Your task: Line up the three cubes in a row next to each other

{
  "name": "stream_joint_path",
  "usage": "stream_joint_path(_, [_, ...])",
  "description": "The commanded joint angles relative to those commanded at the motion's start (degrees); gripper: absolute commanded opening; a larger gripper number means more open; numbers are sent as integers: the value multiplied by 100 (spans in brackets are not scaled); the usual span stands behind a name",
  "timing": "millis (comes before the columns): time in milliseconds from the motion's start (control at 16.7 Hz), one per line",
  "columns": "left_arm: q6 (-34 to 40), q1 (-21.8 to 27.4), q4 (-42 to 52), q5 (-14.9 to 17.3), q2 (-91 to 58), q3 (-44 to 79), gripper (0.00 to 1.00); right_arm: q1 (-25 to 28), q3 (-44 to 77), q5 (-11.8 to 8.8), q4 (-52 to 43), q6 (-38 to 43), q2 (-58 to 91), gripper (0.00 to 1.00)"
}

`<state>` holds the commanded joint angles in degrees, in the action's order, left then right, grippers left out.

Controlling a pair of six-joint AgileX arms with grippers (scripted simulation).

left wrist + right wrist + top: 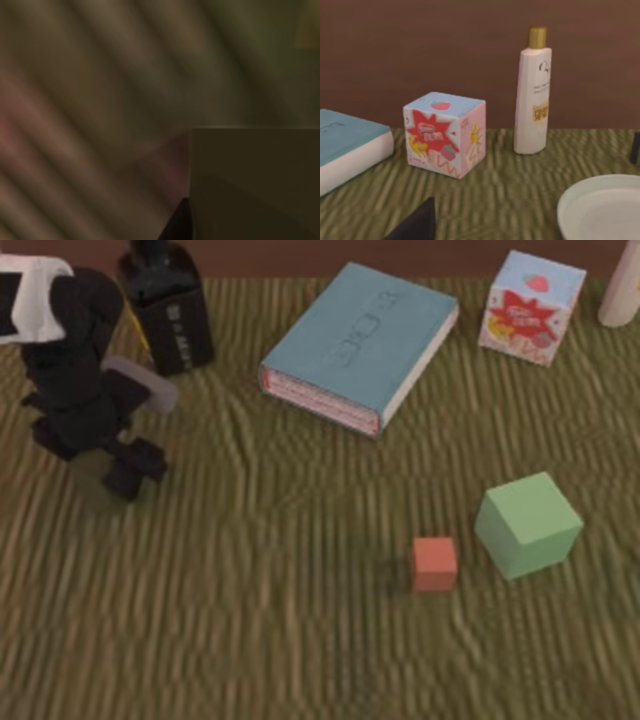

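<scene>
My left gripper [126, 474] hangs over the table's left side, shut on the dark olive cube [255, 185]. That cube fills the near corner of the left wrist view, with one dark finger [177, 224] against its side. From above, the arm hides most of it. The small salmon-red cube [434, 563] lies right of centre. The large light green cube [527, 524] stands close to its right, with a small gap between them. The right arm is outside the top view; one finger [420, 222] of its gripper shows, set wide to one side.
A blue book [360, 343] lies at the back centre and a dark bottle [168, 310] at the back left. The printed carton [531, 306], a white bottle [532, 95] and a white plate [602, 210] stand at the back right. Green ribbed cloth [250, 620] covers the table.
</scene>
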<state>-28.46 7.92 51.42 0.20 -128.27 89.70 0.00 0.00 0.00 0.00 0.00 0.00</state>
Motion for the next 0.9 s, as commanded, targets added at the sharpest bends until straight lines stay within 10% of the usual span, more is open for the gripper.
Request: stream_joint_path(900, [13, -35, 853, 51, 364, 568, 0, 0, 0, 0, 0, 0, 0, 100])
